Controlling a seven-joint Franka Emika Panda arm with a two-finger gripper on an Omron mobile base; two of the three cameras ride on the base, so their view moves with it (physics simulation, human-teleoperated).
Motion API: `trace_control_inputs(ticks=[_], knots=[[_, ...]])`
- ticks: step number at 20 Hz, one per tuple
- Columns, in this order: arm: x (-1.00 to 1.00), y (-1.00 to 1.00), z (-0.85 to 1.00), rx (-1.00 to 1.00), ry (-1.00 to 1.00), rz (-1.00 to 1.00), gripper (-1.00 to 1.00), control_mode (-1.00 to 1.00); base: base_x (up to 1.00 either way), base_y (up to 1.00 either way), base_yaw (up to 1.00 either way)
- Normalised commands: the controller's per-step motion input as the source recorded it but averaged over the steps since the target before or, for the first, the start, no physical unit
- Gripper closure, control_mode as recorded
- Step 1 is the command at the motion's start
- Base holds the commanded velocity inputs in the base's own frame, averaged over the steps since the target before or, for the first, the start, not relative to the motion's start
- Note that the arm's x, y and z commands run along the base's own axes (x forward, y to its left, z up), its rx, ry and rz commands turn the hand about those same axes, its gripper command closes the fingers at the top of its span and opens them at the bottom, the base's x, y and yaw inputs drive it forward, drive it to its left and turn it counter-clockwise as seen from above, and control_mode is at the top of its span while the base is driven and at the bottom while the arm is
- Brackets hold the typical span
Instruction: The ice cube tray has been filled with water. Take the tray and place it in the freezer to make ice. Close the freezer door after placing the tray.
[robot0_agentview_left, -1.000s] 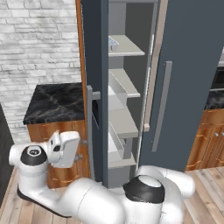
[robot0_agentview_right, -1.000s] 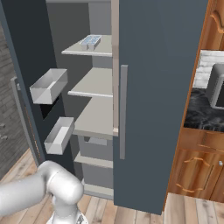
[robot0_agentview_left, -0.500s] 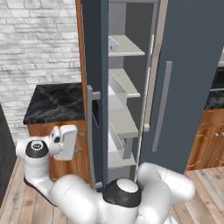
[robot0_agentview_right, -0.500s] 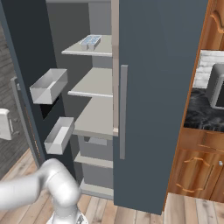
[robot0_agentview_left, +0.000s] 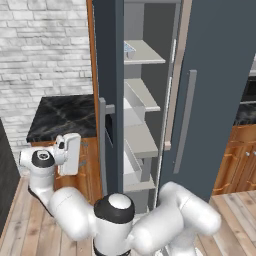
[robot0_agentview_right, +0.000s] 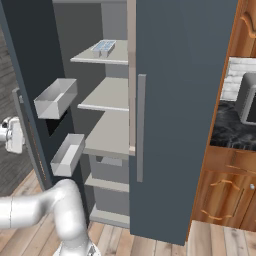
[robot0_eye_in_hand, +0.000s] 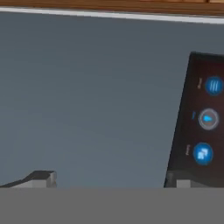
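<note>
1. A simulated kitchen: plank floor (robot0_agentview_left: 20, 225), white brick wall (robot0_agentview_left: 45, 50), brown wood cabinets (robot0_agentview_right: 225, 195) and a black marble tabletop (robot0_agentview_left: 62, 117) left of the fridge.
2. The slate-blue fridge stands with its freezer (robot0_agentview_right: 107, 100) open; the plain door (robot0_agentview_right: 185, 110) beside it is shut, its grey bar handle (robot0_agentview_right: 141, 127) upright.
3. The freezer door (robot0_agentview_left: 109, 90) is swung out towards the robot, seen edge-on in the left base view, with its handle (robot0_agentview_left: 103, 145) on the outer face.
4. Inside, light grey shelves are stacked one above another; two grey bins (robot0_agentview_right: 56, 98) hang on the inner side of the open door, both looking bare.
5. The ice tray (robot0_agentview_right: 103, 48) lies flat on the top shelf (robot0_agentview_right: 95, 57), its cells pale blue with water (robot0_agentview_right: 105, 46); in the left base view only its corner (robot0_agentview_left: 128, 48) peeks past the door edge.
6. The tool (robot0_agentview_left: 70, 154) hangs low at the door's outer side, near the tabletop, well apart from the tray.
7. Its fingers (robot0_eye_in_hand: 41, 178) stand wide apart and clasp nothing; the hand view faces the door's blue skin and black display panel (robot0_eye_in_hand: 203, 122) with three round blue icons.
</note>
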Motion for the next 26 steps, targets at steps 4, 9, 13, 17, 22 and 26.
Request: trace_control_inputs(ticks=[4, 9, 13, 17, 22, 26], knots=[[0.61, 0.04, -0.29, -0.04, 0.19, 0.04, -1.0, -1.0, 0.0, 0.0, 0.0], [0.0, -0.58, -0.35, -0.03, 0.03, 0.0, -1.0, -1.0, 0.0, 0.0, 0.0], [-0.05, -0.92, -0.32, 0.0, 0.0, 0.0, -1.0, -1.0, 0.0, 0.0, 0.0], [0.0, -0.98, -0.24, 0.0, 0.03, 0.01, -1.0, -1.0, 0.0, 0.0, 0.0], [-0.02, -1.0, -0.13, 0.0, 0.0, 0.06, -1.0, -1.0, 0.0, 0.0, 0.0], [-0.07, -1.0, -0.09, 0.0, 0.0, 0.09, -1.0, -1.0, 0.0, 0.0, 0.0]])
